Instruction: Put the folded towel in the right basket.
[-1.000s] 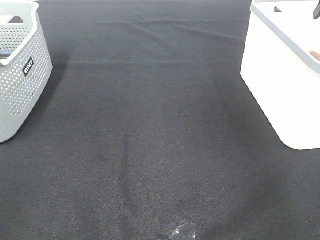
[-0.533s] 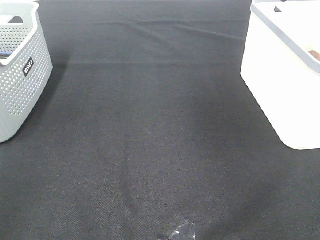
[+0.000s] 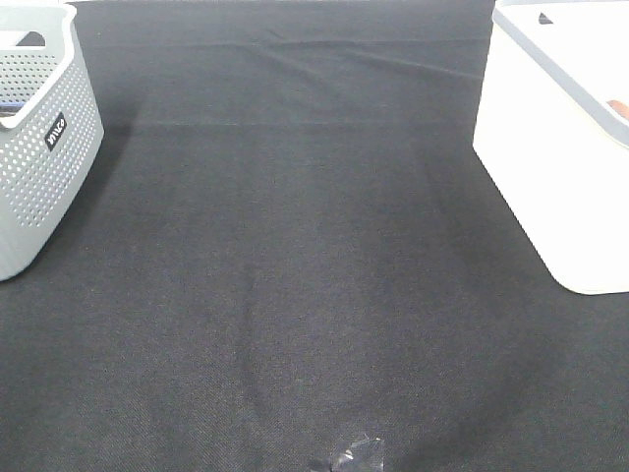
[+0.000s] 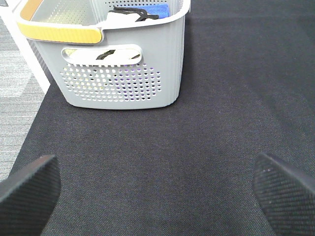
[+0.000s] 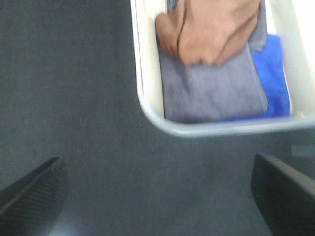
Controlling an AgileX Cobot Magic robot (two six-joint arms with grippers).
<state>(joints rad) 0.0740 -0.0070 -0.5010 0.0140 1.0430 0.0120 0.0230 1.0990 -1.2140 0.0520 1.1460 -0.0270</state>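
- The right gripper point(image 5: 157, 196) hangs above the near rim of the white right basket point(image 5: 147, 105), looking down into it; its jaws stand wide apart with nothing between them. I judge the towel has been let go and this arm is positioned clear of the basket.
- The left gripper point(image 4: 157, 191) sits low over the black tabletop point(image 3: 295, 256), facing the perforated grey left basket point(image 4: 123, 73). Its jaws are also spread wide and empty, apparently parked out of the way.
- The tan folded towel point(image 5: 209, 29) lies inside the right basket, on top of a grey towel point(image 5: 211, 88), with a blue cloth point(image 5: 273, 78) beside and partly under them.
- The tan towel looks soft and somewhat bunched, with a fold crease running down it; the wrist view is blurred, so finer texture cannot be told.
- In the high view, only a sliver of tan shows over the right basket's rim, and the tabletop between the baskets holds no towel.
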